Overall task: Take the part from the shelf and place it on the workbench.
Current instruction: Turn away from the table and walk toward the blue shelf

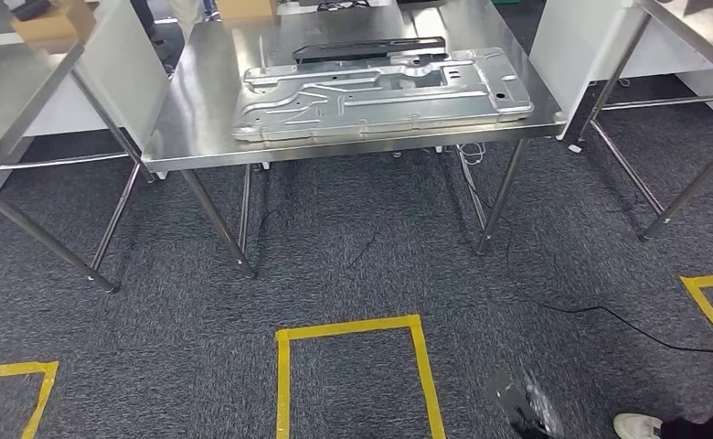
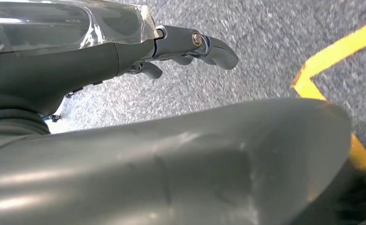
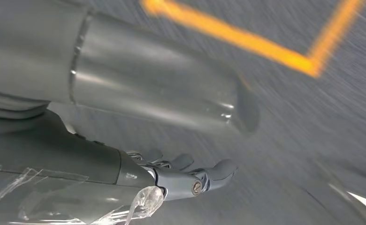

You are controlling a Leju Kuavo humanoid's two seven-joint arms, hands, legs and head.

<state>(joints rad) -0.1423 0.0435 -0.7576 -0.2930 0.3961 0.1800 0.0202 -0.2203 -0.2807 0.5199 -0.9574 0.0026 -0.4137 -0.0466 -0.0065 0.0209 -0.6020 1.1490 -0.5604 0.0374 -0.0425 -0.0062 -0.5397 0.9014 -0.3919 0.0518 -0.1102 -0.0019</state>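
Fingers [image 2: 218, 49] on both hanging hands hold nothing, loosely spread; your stamped metal part [image 1: 380, 91] lies flat on the steel workbench [image 1: 197, 101], likely stiff, slick, sharp-edged, so grip opposite long rims.

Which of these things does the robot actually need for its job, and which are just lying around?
For the job:
metal part
workbench
left hand, holding nothing
right hand, holding nothing

Just lying about:
black piece behind the part
cardboard box
floor cable
yellow tape
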